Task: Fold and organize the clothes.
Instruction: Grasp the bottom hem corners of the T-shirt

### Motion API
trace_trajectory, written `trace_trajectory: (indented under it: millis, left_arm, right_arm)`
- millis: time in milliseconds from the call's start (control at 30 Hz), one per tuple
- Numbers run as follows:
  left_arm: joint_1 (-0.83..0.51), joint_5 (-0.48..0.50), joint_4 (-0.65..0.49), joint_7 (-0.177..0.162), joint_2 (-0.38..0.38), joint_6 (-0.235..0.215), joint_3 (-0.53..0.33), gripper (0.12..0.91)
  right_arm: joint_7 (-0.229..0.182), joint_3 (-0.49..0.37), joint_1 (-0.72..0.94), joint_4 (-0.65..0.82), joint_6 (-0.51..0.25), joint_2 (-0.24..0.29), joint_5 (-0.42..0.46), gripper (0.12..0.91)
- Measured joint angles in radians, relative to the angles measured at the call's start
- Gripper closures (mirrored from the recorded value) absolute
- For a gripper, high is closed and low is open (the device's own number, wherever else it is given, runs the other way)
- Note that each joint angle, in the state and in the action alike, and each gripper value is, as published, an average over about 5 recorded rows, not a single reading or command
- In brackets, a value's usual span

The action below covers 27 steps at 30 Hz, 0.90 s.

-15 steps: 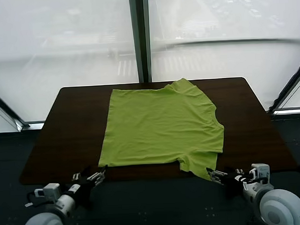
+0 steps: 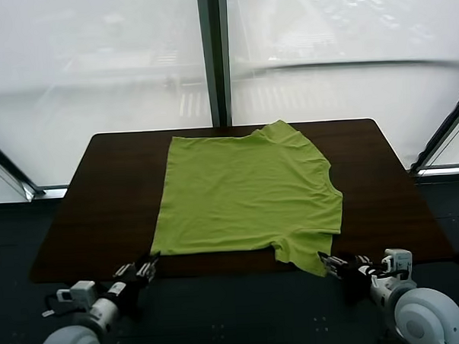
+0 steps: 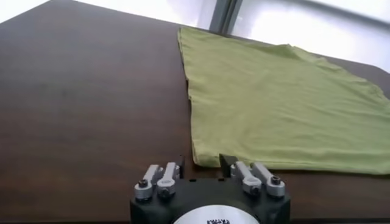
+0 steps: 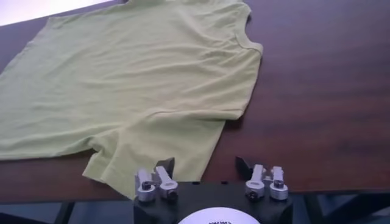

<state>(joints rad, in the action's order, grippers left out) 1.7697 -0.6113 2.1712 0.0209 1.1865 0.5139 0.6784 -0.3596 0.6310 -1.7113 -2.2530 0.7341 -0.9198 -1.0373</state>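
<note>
Nearest the robot, both grippers sit low at the near edge of the dark wooden tabletop (image 2: pixel 101 193). The left gripper (image 2: pixel 142 271) hangs at the near left corner of the lime-green T-shirt (image 2: pixel 246 194); in its wrist view the jaws stand a little apart with the shirt's corner between the fingertips (image 3: pixel 224 161), not yet pinched. The right gripper (image 2: pixel 331 265) is at the sleeve that droops over the near edge of the tabletop. Its jaws are spread, and the sleeve's hem lies beside one fingertip (image 4: pixel 166 164); whether it actually touches the cloth is hard to tell from these angles, but nothing is pinched between the jaws.

The shirt lies flat in the middle of the tabletop, plain side up with no print showing. It is unfolded, lying sideways: its left edge, the bottom hem, runs as one straight line from near to far, while the right side has both short sleeves, one near and one far. The near sleeve hangs slightly past the tabletop's edge. Soft wrinkles run across the fabric near the neck opening. The ribbed round neck sits at the right edge, between the sleeves.

Beyond the tabletop stands a pale window (image 2: pixel 103 63) with a dark upright frame (image 2: pixel 214 58) at its centre.
</note>
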Motion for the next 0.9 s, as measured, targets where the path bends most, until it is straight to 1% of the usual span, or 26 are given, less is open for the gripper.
trace_trajectory:
  millis: [133, 300, 500, 800, 900]
  left_arm:
    - [-0.001, 0.003, 0.000, 0.001, 0.003, 0.005, -0.003, 0.870]
    - [-0.001, 0.003, -0.003, 0.001, 0.007, 0.006, -0.005, 0.881]
    - [0.004, 0.003, -0.003, 0.002, 0.013, 0.004, -0.005, 0.881]
    - [0.025, 0.002, 0.019, 0.001, 0.020, 0.017, 0.002, 0.881]
    - [0.042, 0.004, 0.033, 0.000, 0.022, 0.020, 0.010, 0.881]
  right_arm:
    - [0.000, -0.006, 0.000, 0.000, 0.000, 0.001, 0.000, 0.794]
    - [0.007, -0.006, -0.002, -0.004, 0.000, 0.001, -0.001, 0.880]
    - [0.017, 0.013, -0.024, -0.033, 0.004, 0.010, -0.002, 0.887]
    - [0.001, 0.063, -0.124, -0.123, -0.008, 0.026, -0.003, 0.887]
    - [-0.010, 0.078, -0.166, -0.147, -0.009, 0.030, -0.005, 0.887]
